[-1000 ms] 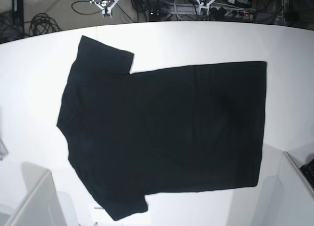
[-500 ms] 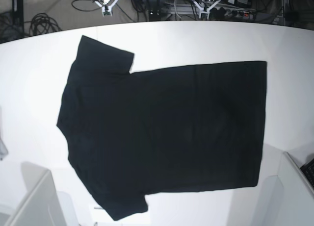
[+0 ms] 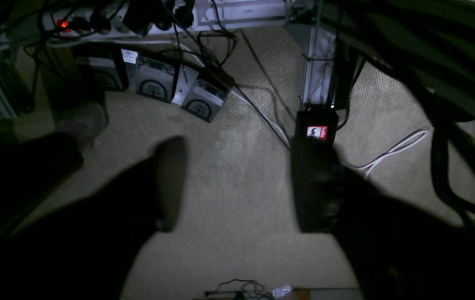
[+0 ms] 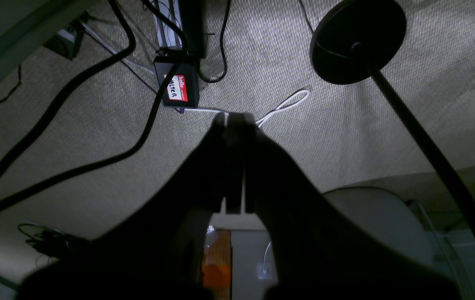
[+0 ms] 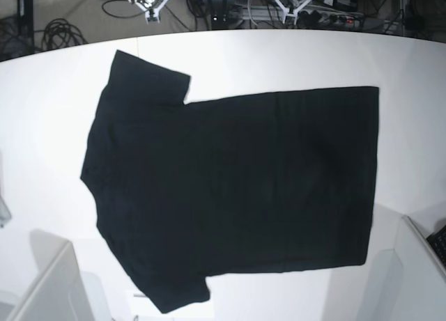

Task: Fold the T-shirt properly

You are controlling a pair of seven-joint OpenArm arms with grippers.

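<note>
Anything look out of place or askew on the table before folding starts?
Nothing stands out. The T-shirt lies flat and unfolded on the white table, collar end to the left of the base view, no print showing. Both wrist views show floor, cables and other gear.

You see the T-shirt (image 5: pixel 230 189) only as plain black cloth on the white table (image 5: pixel 42 119); any print or tag is hidden, and folds in the dark fabric are too faint to tell. Below the T-shirt's lower sleeve, the base view's bottom edge cuts off the table. In the left wrist view, the left gripper (image 3: pixel 246 183) is a dark blur. The right gripper (image 4: pixel 233 118) is a black silhouette, its base cut off.
</note>
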